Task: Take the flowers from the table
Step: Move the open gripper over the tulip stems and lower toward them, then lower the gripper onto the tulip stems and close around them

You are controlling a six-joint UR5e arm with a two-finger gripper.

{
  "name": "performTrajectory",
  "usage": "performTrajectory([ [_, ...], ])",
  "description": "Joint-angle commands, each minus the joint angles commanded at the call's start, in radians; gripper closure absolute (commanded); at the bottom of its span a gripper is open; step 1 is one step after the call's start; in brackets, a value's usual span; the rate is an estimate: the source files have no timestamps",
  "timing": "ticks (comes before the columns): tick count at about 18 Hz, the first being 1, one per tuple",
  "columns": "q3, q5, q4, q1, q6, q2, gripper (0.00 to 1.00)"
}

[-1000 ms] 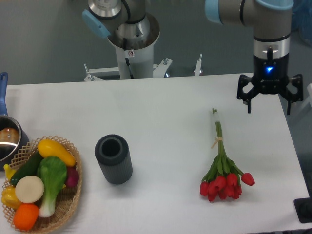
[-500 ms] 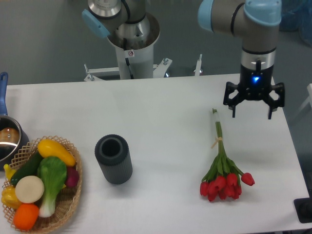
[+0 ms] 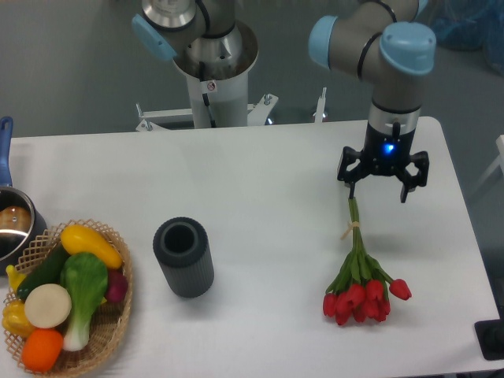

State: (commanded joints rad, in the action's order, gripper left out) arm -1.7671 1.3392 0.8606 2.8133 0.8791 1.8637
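One bunch of red tulips, uncollected, end effector open above the stem ends

Item: the flowers (image 3: 361, 272), a bunch of red tulips with long green stems and leaves, bound by a pale band (image 3: 350, 229) partway along the stems. Location: lying flat on the right half of the white tabletop (image 3: 260, 181), blooms toward the near edge, cut stem ends pointing away toward the arm's base.

Handling, as judged: light, soft and easily bruised. The blooms and leaves would crush or shed under pressure; the stems are thin, smooth and somewhat springy, and loose ones could slip out. The best hold is probably across the bundled stems at or just beside the band, where they are gathered tightest, with a gentle closing force. The bunch lies low, so the fingers would need to come right down to the surface.

End effector (image 3: 383, 179): two fingers spread wide apart, pointing downward, holding nothing. It hangs over the far stem ends; whether a fingertip touches a stem cannot be told.

Other stock on the tabletop: dark ribbed cylindrical holder (image 3: 183, 257), standing upright, centre-left; wicker basket (image 3: 118, 323) of fruit and vegetables at the near left; pot (image 3: 16, 224) at the left edge.
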Motion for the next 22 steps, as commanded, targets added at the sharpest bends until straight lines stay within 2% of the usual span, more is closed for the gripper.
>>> performTrajectory([
  [9, 0.006, 0.0, -0.008, -0.002, -0.026, 0.089, 0.0],
  [22, 0.009, 0.002, -0.017, -0.015, -0.022, 0.166, 0.0],
])
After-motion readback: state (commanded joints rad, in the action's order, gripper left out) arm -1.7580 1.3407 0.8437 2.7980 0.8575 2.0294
